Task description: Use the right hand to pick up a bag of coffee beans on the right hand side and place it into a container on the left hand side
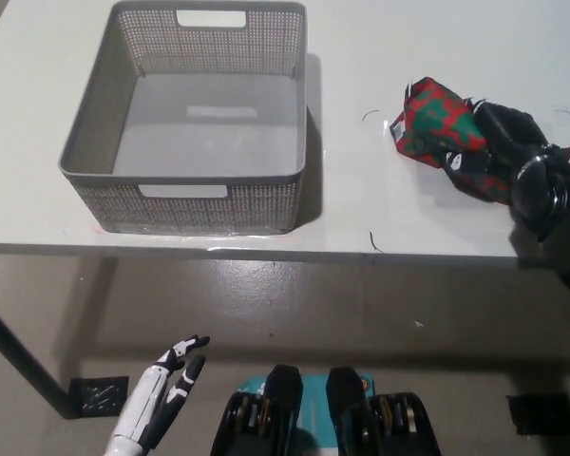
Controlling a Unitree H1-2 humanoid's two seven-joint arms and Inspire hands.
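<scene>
No text can be read; the coffee bag (437,123) shows perhaps a label, too blurred.

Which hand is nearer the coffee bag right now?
Right. The black right hand wraps the coffee bag on the table; the white left hand hangs below the table edge.

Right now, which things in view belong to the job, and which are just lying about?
For the job:
- coffee bag, red and green, on the table's right
- right hand, closed on the bag
- grey basket, on the left

Not in the job:
- left hand, resting low, open
- white table
</scene>
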